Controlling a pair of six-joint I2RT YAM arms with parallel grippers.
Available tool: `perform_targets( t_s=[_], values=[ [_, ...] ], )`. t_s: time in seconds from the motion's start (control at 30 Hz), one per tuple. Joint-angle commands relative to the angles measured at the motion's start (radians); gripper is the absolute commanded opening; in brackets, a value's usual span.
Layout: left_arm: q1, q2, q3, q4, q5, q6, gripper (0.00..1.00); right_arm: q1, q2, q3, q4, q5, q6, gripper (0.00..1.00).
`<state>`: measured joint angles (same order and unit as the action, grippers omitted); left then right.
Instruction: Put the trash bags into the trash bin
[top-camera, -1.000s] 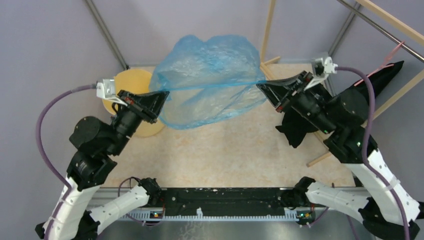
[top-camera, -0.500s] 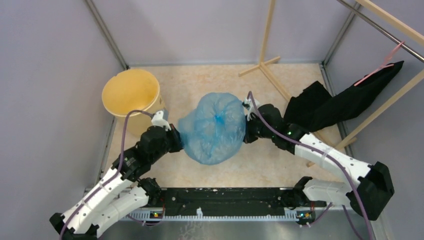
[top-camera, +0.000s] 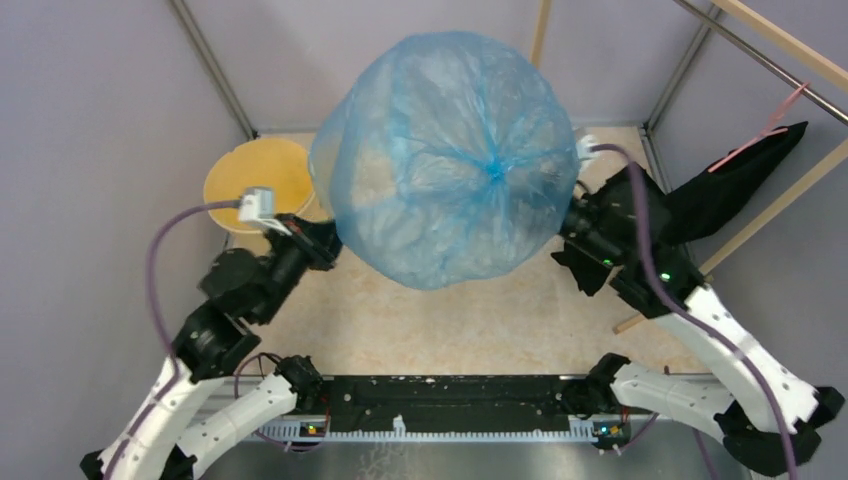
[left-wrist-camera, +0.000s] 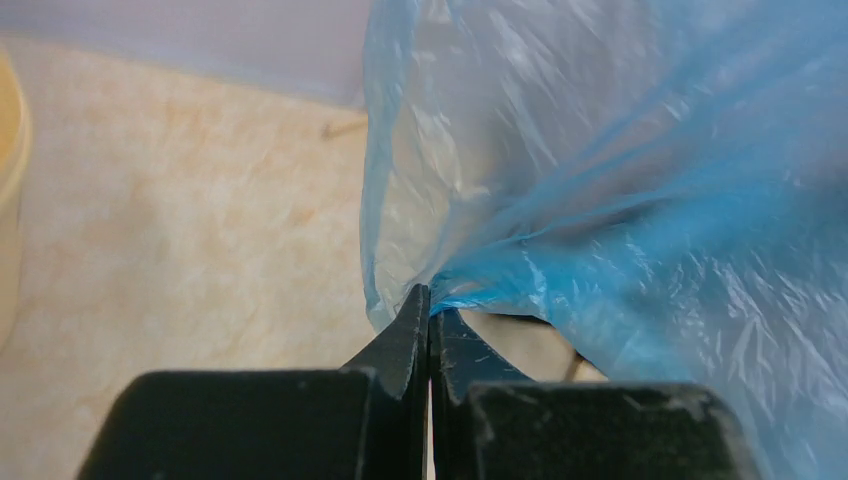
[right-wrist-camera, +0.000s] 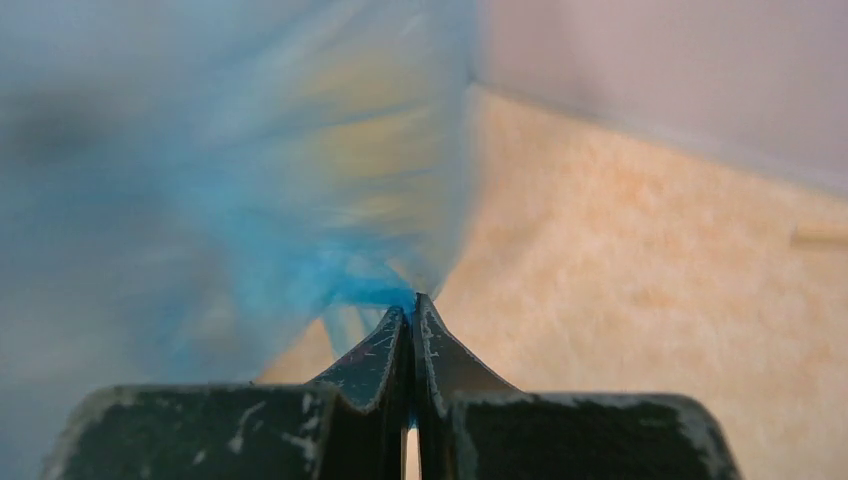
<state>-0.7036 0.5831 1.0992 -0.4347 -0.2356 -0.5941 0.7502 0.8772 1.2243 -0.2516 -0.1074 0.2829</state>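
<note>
The light-blue trash bag (top-camera: 450, 160) is puffed into a big balloon high over the table's middle, held between both arms. My left gripper (top-camera: 328, 240) is shut on its left edge; in the left wrist view the closed tips (left-wrist-camera: 428, 300) pinch a fold of blue film (left-wrist-camera: 620, 200). My right gripper (top-camera: 572, 215) is shut on the bag's right edge, and its tips (right-wrist-camera: 410, 305) clamp blurred blue film (right-wrist-camera: 230, 180). The pale-yellow trash bin (top-camera: 255, 180) stands at the back left, partly hidden by the bag and the left arm.
A black cloth (top-camera: 720, 195) hangs from a wooden rack (top-camera: 790, 190) at the right. A wooden upright (top-camera: 541, 25) rises at the back behind the bag. Purple walls close in the beige table (top-camera: 450, 320) on three sides.
Both arms have risen from low over the table, lifting the bag toward the camera. The bag has ballooned out much larger and now covers part of the bin.
</note>
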Motion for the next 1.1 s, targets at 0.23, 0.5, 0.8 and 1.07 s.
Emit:
perform_targets(
  t_s=[0.23, 0.5, 0.8, 1.07],
  values=[
    [0.000, 0.028, -0.300, -0.322, 0.163, -0.186, 0.00, 0.071, 0.309, -0.298, -0.308, -0.378, -0.038, 0.00],
    [0.000, -0.080, -0.039, -0.247, 0.113, -0.020, 0.00, 0.074, 0.037, -0.106, -0.333, -0.384, -0.008, 0.00],
    [0.000, -0.008, 0.022, -0.282, -0.006, -0.036, 0.00, -0.017, 0.165, -0.022, -0.222, -0.369, 0.110, 0.00],
    [0.000, 0.186, -0.229, -0.339, 0.071, -0.154, 0.00, -0.108, 0.480, -0.179, -0.270, -0.475, 0.064, 0.00]
  ],
)
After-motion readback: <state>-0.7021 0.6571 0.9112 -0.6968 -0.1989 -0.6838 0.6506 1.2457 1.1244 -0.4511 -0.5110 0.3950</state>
